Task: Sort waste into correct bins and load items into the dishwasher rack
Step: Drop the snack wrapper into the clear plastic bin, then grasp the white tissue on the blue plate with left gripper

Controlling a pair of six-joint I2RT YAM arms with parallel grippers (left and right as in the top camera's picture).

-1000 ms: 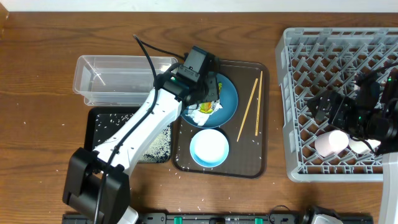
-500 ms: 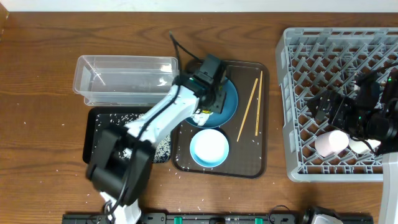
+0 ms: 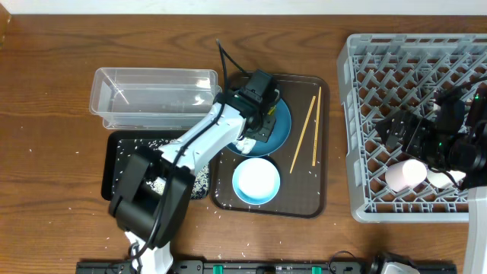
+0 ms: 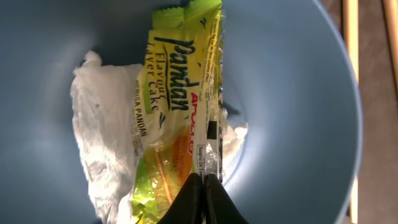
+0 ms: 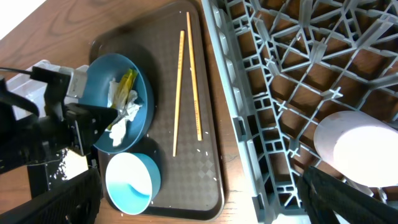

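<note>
My left gripper (image 3: 257,124) is low over the round blue plate (image 3: 280,125). In the left wrist view its fingers (image 4: 203,188) are shut on the seam of the yellow-orange-green snack wrapper (image 4: 174,118), which lies on the crumpled white tissue (image 4: 102,146) in the plate (image 4: 292,106). My right gripper (image 3: 407,137) hovers open and empty over the grey dishwasher rack (image 3: 396,68). The pink cup (image 3: 403,175) and a white cup (image 3: 443,180) lie in the rack's near part. The light blue bowl (image 3: 256,181) and two chopsticks (image 3: 306,135) rest on the brown tray.
The clear tub (image 3: 152,95) stands at the back left. The black tray (image 3: 122,152) in front of it holds rice grains. The brown serving tray (image 3: 304,199) lies in the middle. Loose rice is scattered on the table near the front edge.
My left gripper has shifted right and come down onto the plate, closing on the wrapper. The left arm's base links swung to the right. The right arm has not moved.
</note>
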